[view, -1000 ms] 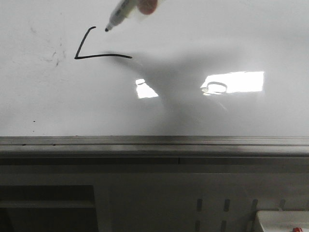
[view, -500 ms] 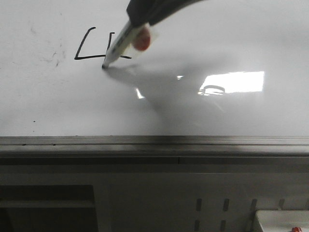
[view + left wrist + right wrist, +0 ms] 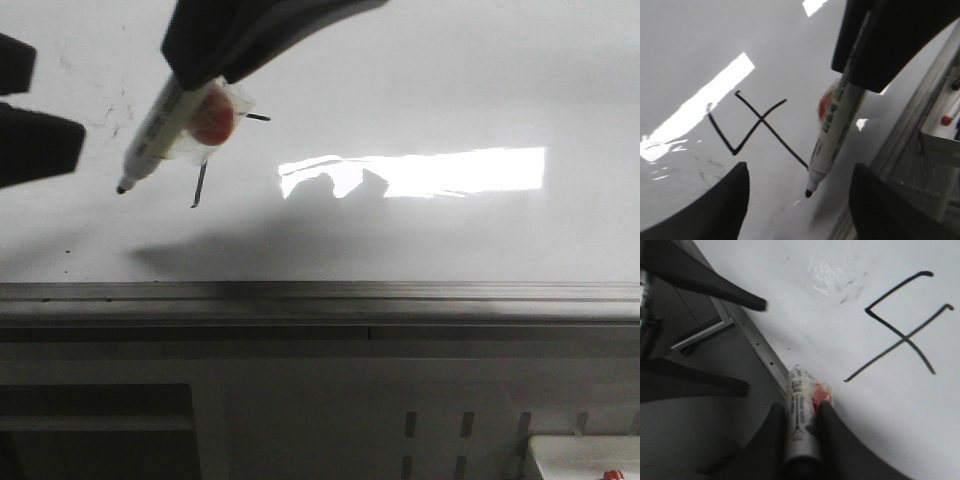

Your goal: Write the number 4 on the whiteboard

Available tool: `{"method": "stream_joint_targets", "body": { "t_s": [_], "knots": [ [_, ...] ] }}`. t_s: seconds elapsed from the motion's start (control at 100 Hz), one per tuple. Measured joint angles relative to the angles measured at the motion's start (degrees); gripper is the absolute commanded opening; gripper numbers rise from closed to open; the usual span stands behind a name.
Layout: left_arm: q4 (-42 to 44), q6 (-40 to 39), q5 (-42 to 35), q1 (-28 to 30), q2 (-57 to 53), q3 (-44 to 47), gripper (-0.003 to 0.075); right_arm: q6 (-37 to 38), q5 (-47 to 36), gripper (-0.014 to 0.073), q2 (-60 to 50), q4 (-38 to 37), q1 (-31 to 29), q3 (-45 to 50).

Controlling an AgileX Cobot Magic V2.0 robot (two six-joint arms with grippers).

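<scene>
This looks like a lab or workshop test bench. A large glossy whiteboard (image 3: pixel 420 70) stands upright, edged by a grey metal rail (image 3: pixel 320 292). Past the rail stands a grey metal frame with slotted holes (image 3: pixel 440 425), and a white bin (image 3: pixel 585 455) sits at its corner.

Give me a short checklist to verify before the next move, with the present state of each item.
1. All three strokes of the 4 drawn: ok.
2. Marker tip off the whiteboard: ok, it looks clear of the stem's end.
3. Right gripper firm on the marker: ok.
4. Left gripper open, empty: ok.
5. Marker cap within reach: cannot tell.
</scene>
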Motion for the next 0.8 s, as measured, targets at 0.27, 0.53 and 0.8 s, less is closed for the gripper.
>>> {"method": "stream_joint_targets", "body": {
  "t_s": [0.27, 0.53, 0.8],
  "knots": [
    [0.6, 0.0, -5.1, -0.5, 4.8, -0.9, 0.0304, 0.0, 1.2, -0.0064, 0.0, 0.1, 3.7, -2.2],
    [3.4, 1.8, -5.5, -0.7, 5.0, -1.0, -0.0020, 0.0, 0.9, -0.0056, 0.0, 0.1, 3.7, -2.5],
    [-10.3, 0.6, -4.4, -0.7, 5.0, -1.1, -0.0020, 0.0, 0.8, 0.0556, 0.0, 0.1, 3.3, -2.6]
  ]
}}
